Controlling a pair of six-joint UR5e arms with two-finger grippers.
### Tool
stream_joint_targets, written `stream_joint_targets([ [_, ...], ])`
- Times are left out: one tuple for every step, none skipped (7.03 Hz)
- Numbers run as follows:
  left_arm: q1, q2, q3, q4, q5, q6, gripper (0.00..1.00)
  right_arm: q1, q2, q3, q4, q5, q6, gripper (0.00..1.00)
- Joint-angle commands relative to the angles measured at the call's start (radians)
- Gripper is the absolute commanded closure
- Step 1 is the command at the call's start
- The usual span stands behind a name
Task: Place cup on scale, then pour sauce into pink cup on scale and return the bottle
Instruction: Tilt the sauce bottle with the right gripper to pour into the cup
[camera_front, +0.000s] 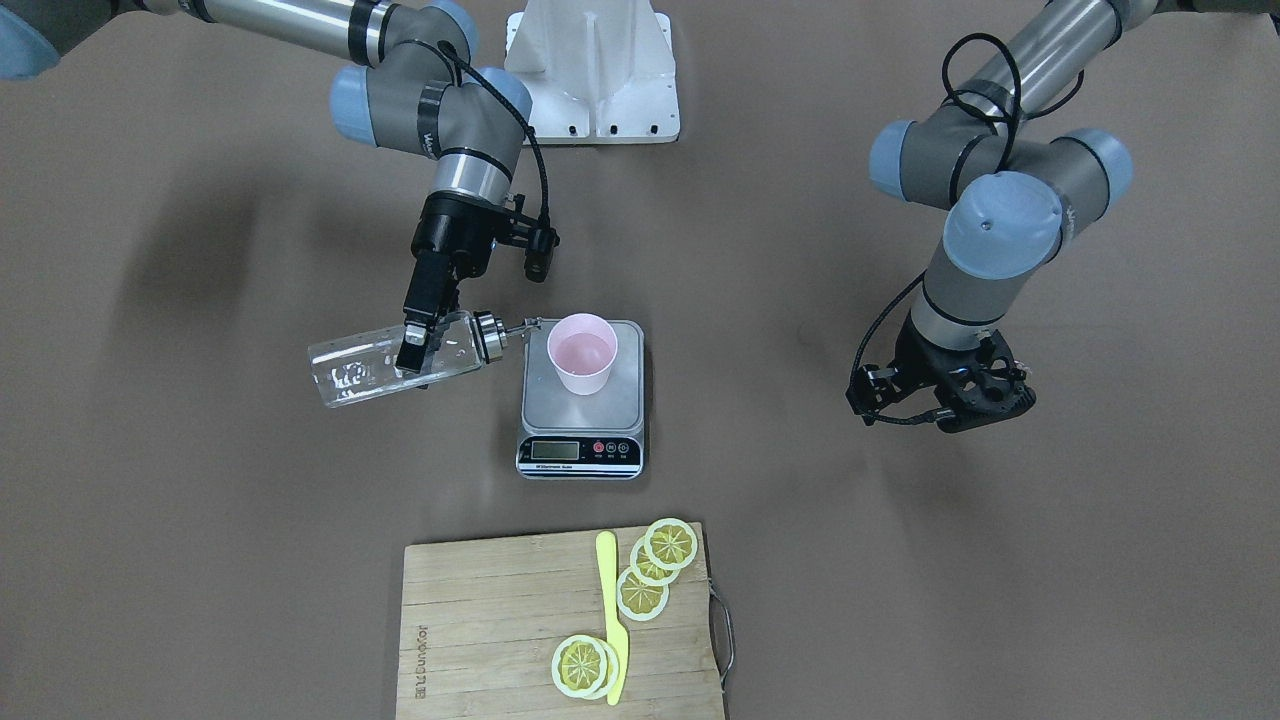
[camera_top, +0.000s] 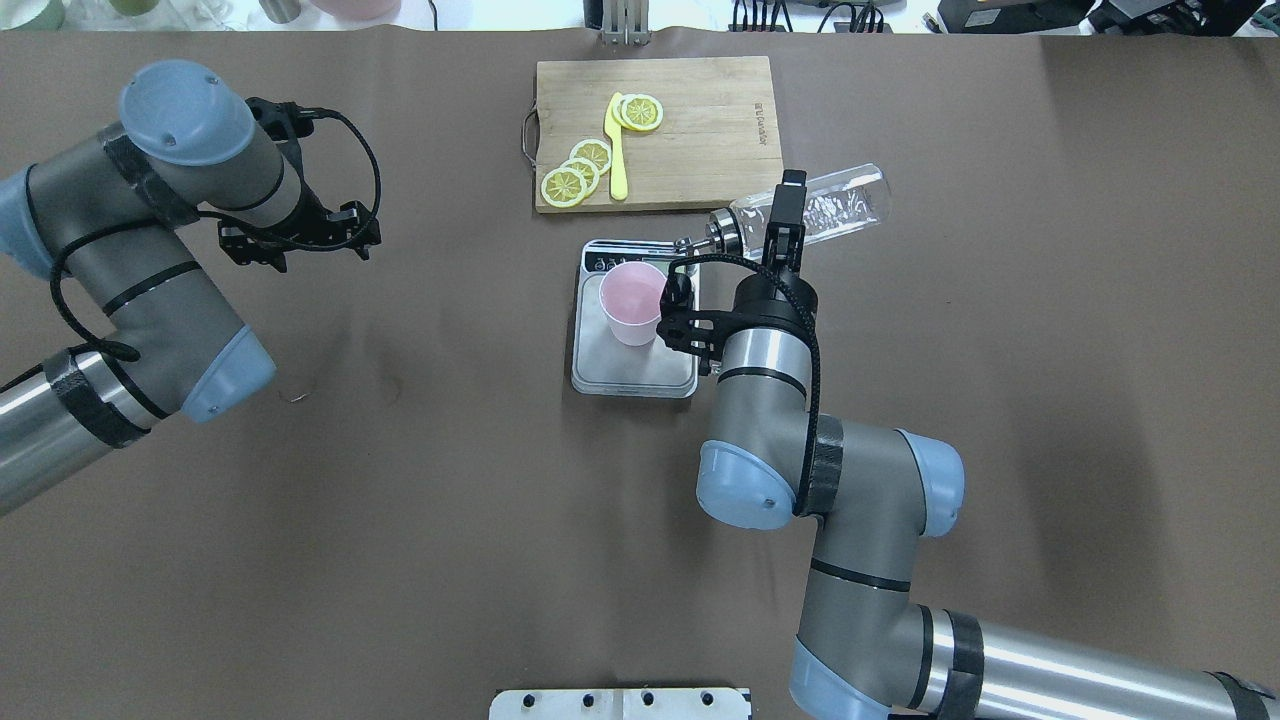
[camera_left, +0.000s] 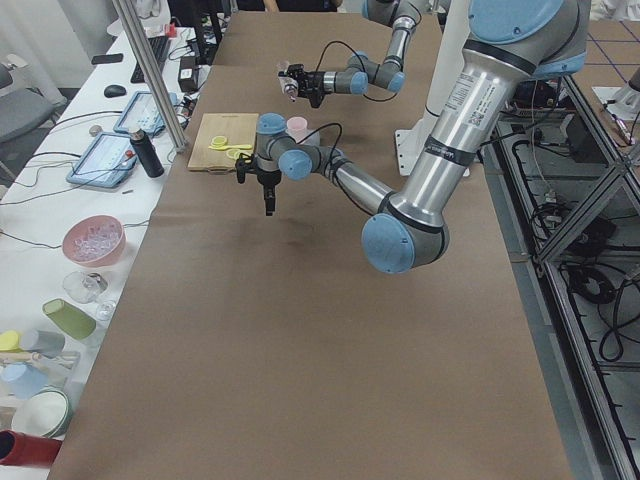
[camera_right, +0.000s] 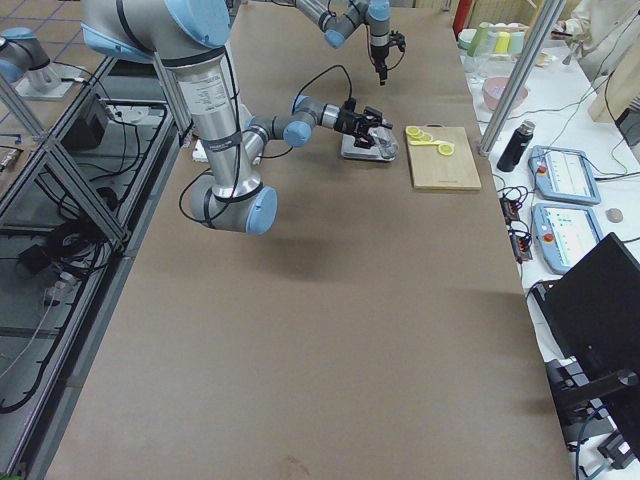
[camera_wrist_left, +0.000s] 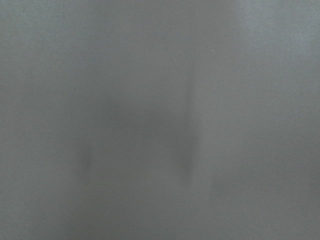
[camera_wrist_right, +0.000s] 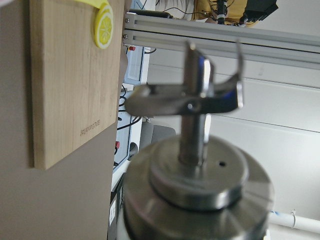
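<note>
My right claw (camera_front: 412, 350) is clamped across the middle of the bottle (camera_front: 360, 372), which lies tipped almost flat above the table (camera_front: 200, 500), base out to the side and the metal spout (camera_front: 520, 326) pointing at the cup (camera_front: 582, 352). The cup stands upright on the scale (camera_front: 560, 412), toward the back of the platform, so I take the pour to be the step in hand. The spout tip sits just at the cup's rim, and from these angles I cannot tell whether it is truly over the mouth or a touch short. I would first nudge it inward until it clearly hangs over the opening. I also want it clear of the rim, since a knock could shift the light cup or upset the reading. Then I would roll the wrist slowly, tipping a little at a time and pausing to let the scale settle. Its display is too small for me to read here. I cannot make out a stream, or how much is in the cup. When done, I would bring the bottle upright over the cup before moving off, so drips fall inside. My left claw (camera_front: 945, 395) hangs over bare table well apart from all this; I cannot tell whether it is wide or narrow.
</note>
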Motion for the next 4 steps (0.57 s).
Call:
stream_joint_targets([
  [-0.006,0.000,0.006,-0.001,-0.001,0.002,0.02,-0.012,0.002,-0.020,-0.001,-0.054,-0.033,1.00],
  [-0.006,0.000,0.007,-0.001,-0.001,0.002,0.02,-0.017,0.002,-0.022,-0.001,-0.078,-0.053,1.00],
  [-0.006,0.002,0.007,-0.001,-0.001,0.002,0.02,-0.017,0.002,-0.022,-0.001,-0.086,-0.071,1.00],
  [-0.006,0.002,0.013,-0.005,-0.001,0.002,0.02,-0.017,0.002,-0.025,-0.001,-0.098,-0.079,1.00],
])
